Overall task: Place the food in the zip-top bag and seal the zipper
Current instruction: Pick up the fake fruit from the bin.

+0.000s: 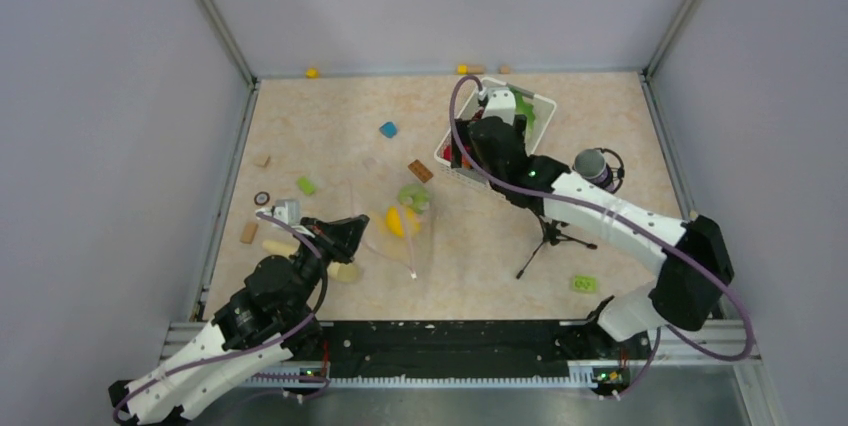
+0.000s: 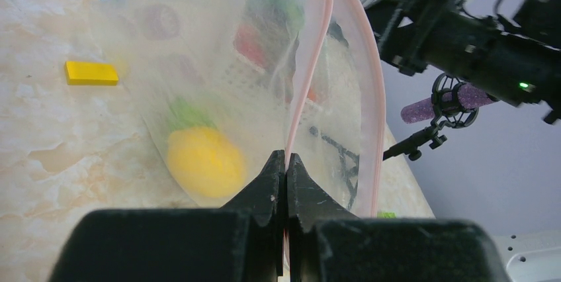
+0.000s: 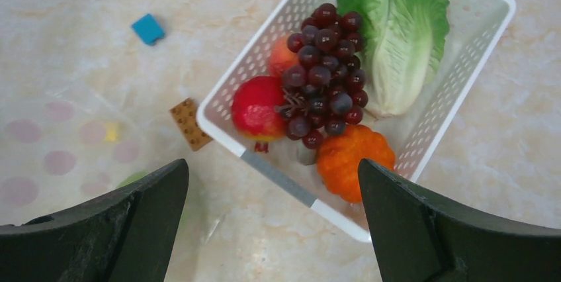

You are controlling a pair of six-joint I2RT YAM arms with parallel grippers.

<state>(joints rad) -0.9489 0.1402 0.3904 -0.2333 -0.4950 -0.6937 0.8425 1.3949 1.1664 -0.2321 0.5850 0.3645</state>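
Pinkish zipper strip [image 2: 308,70]: left end effector [image 2: 286,156] pinches it. Right end effector [image 3: 271,166] spread; we'd centre on dark purple grape bunch [image 3: 324,73].

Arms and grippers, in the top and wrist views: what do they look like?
The left arm and right arm have white links, black joints and a looping purple cable. A green light glows on the right arm. The left gripper and right gripper have blocky matte black fingers that taper to the tips.
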